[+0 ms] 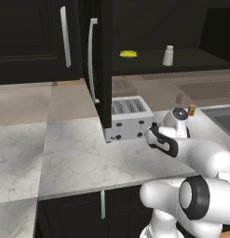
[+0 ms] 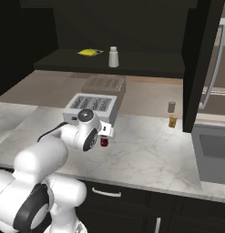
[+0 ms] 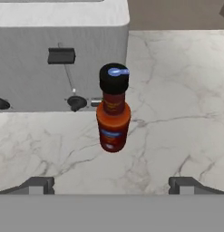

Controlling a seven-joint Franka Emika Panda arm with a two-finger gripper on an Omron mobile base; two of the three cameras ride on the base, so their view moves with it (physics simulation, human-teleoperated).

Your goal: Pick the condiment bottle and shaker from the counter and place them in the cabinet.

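The red condiment bottle (image 3: 113, 108) with its dark cap stands upright on the marble counter (image 3: 177, 113), just in front of the toaster. My gripper (image 3: 111, 185) is open and hovers over the bottle without touching it, its two fingertips set wide on either side. In the right base view the gripper (image 2: 104, 133) points down, and a bit of the red bottle (image 2: 104, 142) shows under it. The white-grey shaker (image 1: 168, 56) (image 2: 113, 57) stands on the dark inner shelf of the open cabinet (image 1: 191, 62) (image 2: 141, 66).
A silver toaster (image 1: 128, 118) (image 2: 93, 107) sits under the cabinet. A tiny orange-brown jar (image 1: 192, 110) (image 2: 173, 121) stands farther right near the sink (image 2: 214, 150). A yellow thing (image 1: 128, 54) lies on the shelf. The cabinet's open door (image 1: 100, 60) hangs over the toaster's left end.
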